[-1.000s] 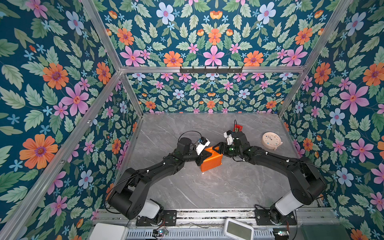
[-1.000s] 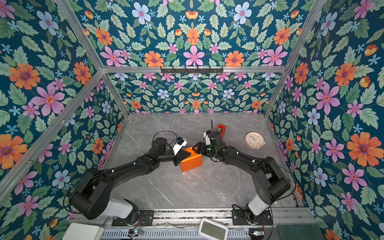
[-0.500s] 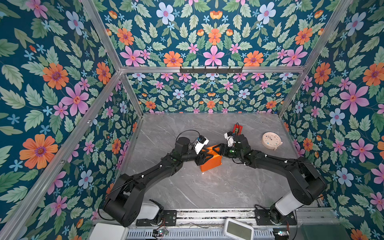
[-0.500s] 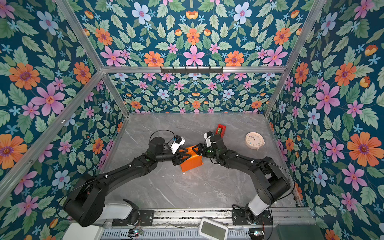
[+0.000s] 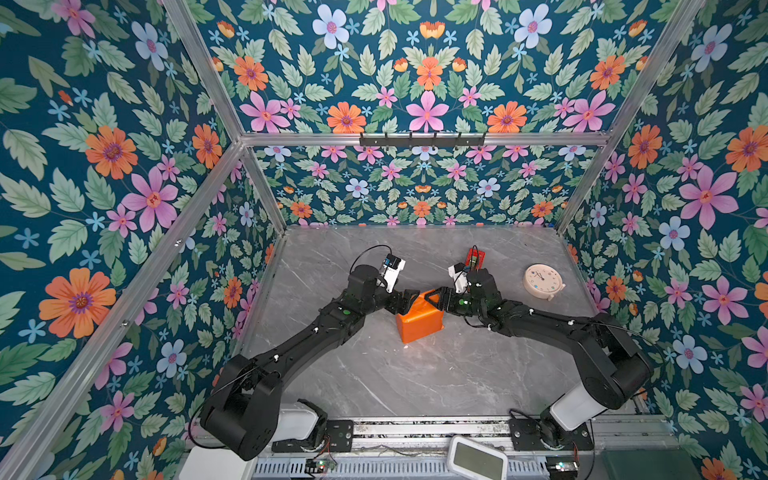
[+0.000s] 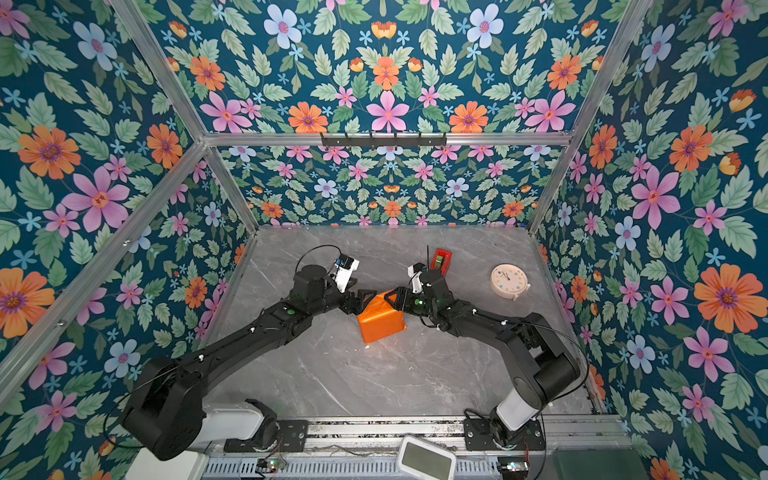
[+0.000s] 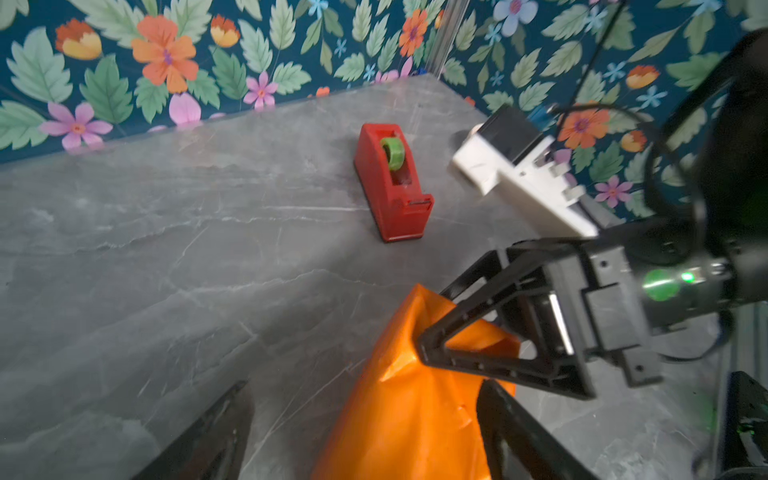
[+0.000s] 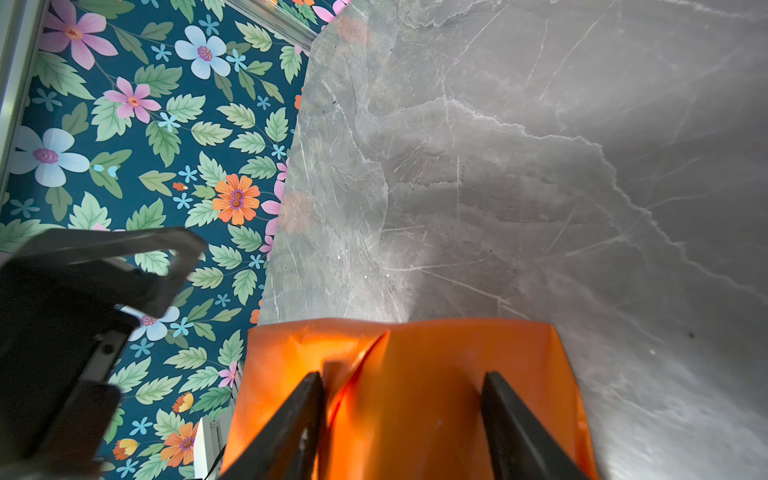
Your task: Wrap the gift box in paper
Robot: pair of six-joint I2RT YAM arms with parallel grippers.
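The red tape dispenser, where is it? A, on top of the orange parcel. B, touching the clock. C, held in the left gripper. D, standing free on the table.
D: the tape dispenser stands alone on the table, apart from the orange paper and the clock.

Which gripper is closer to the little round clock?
Right. The right gripper is on the side of the orange paper parcel that faces the clock; the left gripper is on its far side.
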